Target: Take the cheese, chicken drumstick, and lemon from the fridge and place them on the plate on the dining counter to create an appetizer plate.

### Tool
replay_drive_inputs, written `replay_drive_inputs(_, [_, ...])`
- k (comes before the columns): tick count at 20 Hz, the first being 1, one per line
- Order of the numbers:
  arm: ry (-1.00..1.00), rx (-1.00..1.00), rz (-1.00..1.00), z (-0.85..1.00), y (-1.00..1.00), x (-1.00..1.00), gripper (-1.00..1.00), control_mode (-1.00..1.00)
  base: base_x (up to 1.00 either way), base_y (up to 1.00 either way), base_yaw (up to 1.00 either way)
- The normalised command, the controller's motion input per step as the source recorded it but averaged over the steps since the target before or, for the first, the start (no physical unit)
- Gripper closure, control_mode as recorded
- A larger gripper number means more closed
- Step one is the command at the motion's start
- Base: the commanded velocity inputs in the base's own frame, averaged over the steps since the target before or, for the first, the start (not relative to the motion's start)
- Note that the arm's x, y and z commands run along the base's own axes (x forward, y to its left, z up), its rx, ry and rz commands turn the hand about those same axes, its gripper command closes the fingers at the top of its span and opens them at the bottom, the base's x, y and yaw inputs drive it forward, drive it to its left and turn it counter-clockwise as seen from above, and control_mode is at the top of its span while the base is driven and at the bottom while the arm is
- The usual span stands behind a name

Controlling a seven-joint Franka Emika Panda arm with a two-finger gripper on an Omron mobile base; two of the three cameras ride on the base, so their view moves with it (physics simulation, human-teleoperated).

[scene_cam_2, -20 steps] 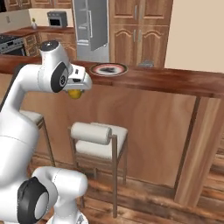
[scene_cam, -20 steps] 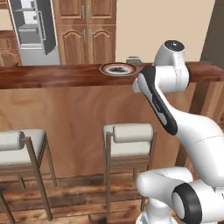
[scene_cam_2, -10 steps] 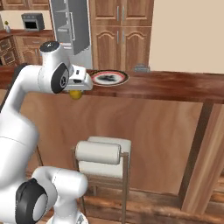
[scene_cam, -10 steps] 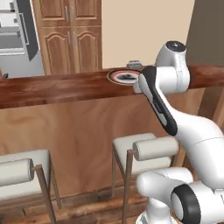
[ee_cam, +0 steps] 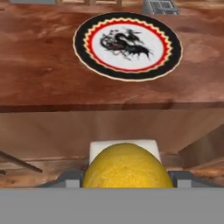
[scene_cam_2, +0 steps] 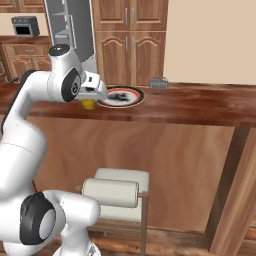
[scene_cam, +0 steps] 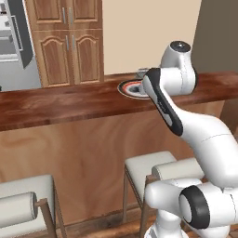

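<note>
1 lemon (ee_cam: 127,165) clamped in claw (scene_cam_2: 89,101) — hovering beside dining counter (scene_cam_2: 190,106) edge, near plate (ee_cam: 127,46).

We see the glossy reddish-brown surface (ee_cam: 39,65) carrying the plate (ee_cam: 127,46), with a small grey object (scene_cam_2: 158,83) lying just behind it.

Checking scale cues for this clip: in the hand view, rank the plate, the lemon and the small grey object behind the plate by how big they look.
1. plate, widest in view
2. lemon, enlarged by sitting right at the camera, partly cut off
3. small grey object, cropped at the top edge, so unsure
</note>
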Motion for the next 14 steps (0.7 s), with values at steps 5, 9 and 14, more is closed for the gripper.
replay_drive_inputs(5, [0.00, 0.00, -0.07, 0.07, 0.00, 0.90, 1.00, -1.00, 0.00, 0.00, 0.00])
replay_drive_inputs(9, [0.00, 0.02, 0.00, 0.00, 0.00, 0.99, 1.00, -1.00, 0.00, 0.00, 0.00])
replay_drive_inputs(14, [0.01, 0.01, 0.00, -0.14, 0.03, 0.95, 1.00, -1.00, 0.00, 0.00, 0.00])
